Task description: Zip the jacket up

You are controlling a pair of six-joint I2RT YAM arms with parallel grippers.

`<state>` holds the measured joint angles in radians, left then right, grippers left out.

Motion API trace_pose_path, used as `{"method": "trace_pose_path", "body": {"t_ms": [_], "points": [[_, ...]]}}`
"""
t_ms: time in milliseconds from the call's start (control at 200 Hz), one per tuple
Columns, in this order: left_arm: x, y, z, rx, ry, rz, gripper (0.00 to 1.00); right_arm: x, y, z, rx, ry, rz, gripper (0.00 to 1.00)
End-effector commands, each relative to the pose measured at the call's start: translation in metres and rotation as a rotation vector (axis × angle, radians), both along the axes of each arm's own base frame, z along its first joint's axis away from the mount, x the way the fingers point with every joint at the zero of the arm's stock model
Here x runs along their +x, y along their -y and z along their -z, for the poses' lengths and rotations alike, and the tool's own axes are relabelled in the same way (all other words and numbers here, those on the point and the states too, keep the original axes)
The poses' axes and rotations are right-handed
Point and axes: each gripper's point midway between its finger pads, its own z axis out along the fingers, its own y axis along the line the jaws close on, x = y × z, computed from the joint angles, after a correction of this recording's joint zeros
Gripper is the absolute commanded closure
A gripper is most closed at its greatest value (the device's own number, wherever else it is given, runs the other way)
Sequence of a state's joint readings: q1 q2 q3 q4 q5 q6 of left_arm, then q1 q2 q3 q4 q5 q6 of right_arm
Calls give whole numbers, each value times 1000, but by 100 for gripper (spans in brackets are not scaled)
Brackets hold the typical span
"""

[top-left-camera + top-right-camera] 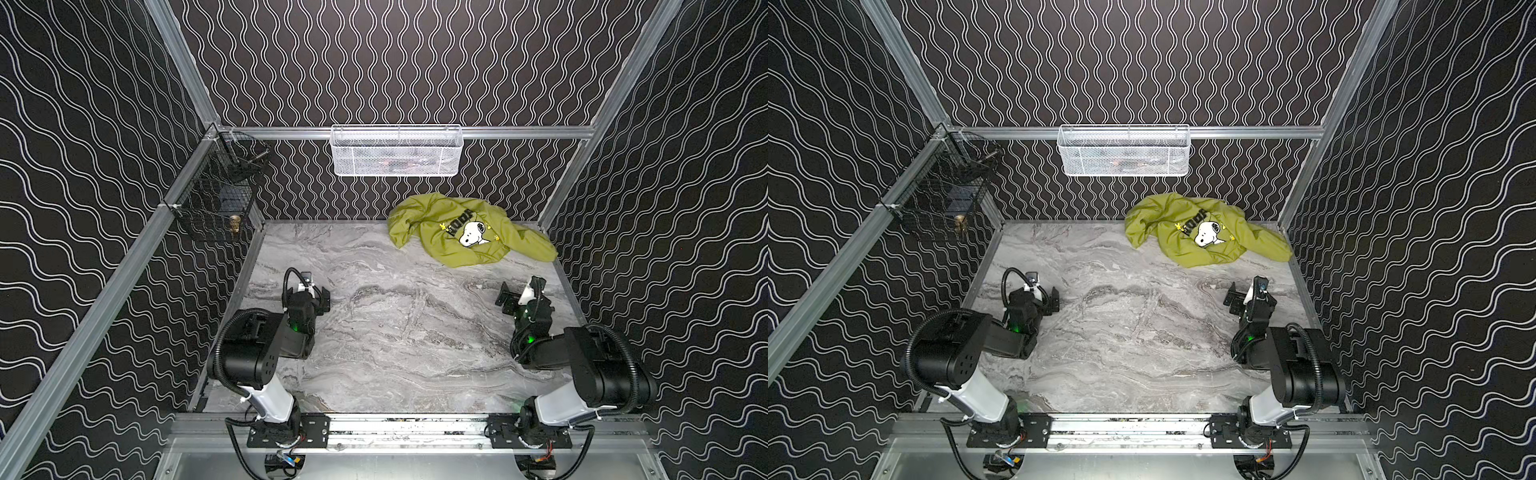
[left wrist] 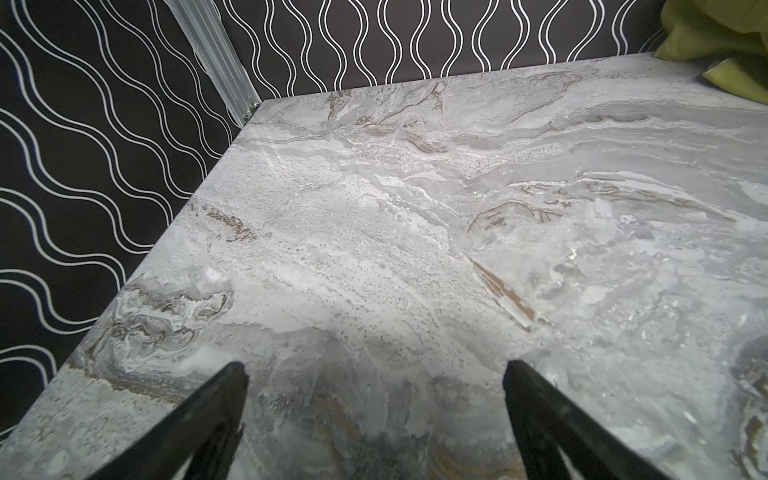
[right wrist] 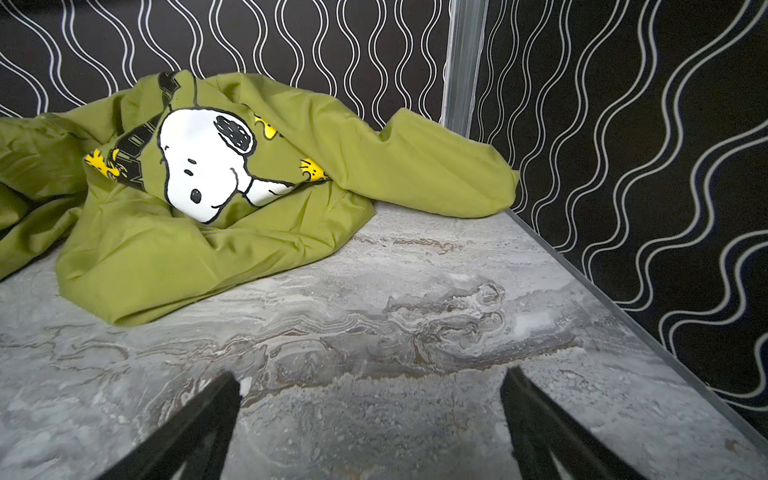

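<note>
So the jacket (image 1: 465, 254) lies crumpled, dog print (image 1: 472, 235) up; left gripper (image 2: 374, 365) and right gripper (image 3: 370, 378) sit apart from it, both wide open, empty.

The left arm (image 1: 253, 353) and right arm (image 1: 602, 374) are being shown in black with white lower links (image 1: 272, 399); ribbed black cables (image 1: 217, 357) are being run alongside; green lights (image 1: 296, 327) are being displayed; the left gripper (image 2: 374, 365) and right gripper (image 3: 372, 373) are being seen with tapering black fingers (image 2: 199, 415).

The jacket (image 1: 465, 232) lies far right on the counter (image 1: 395, 332), apparently against the far wall (image 1: 316, 195); the left tool (image 1: 323, 299) and right tool (image 1: 505, 301) sit nearer.
</note>
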<state>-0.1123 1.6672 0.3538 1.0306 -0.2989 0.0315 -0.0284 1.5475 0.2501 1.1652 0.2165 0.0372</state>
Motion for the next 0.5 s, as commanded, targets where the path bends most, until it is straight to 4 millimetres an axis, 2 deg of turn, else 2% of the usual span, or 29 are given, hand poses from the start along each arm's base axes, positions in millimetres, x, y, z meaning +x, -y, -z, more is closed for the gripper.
{"method": "trace_pose_path", "body": {"t_ms": [0, 495], "points": [[3, 1, -9, 4, 37, 9, 1, 2, 0, -13, -7, 51, 0, 1], [2, 1, -10, 3, 40, 10, 1, 2, 3, -17, -9, 63, 17, 1]]}}
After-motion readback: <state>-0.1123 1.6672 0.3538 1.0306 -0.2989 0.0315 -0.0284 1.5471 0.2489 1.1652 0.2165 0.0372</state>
